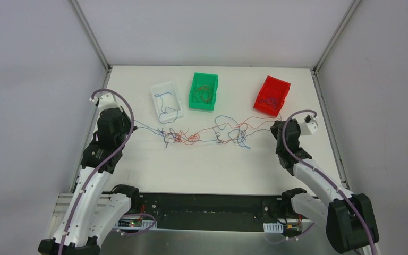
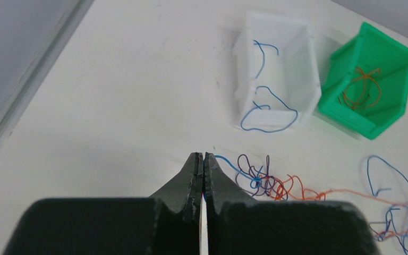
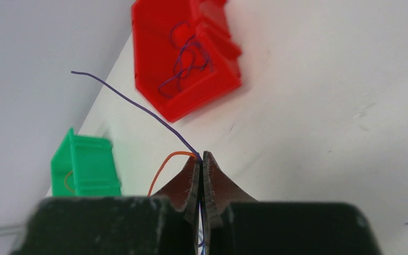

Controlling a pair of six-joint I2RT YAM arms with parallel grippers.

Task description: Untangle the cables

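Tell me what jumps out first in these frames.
A tangle of blue, orange and purple cables stretches across the middle of the table. The left fingers are shut on a blue strand, the right fingers on purple and orange ones. Behind sit a white bin, green bin and red bin, holding blue, orange and purple strands respectively.

Thin blue, orange and purple cables (image 1: 191, 138) sprawled across the middle of the white tabletop (image 1: 218, 170), which lay bare on the near side. Behind stood a white plastic bin (image 1: 167, 101), a green plastic bin (image 1: 203, 91) and a red plastic bin (image 1: 272, 95), with gaps between them.
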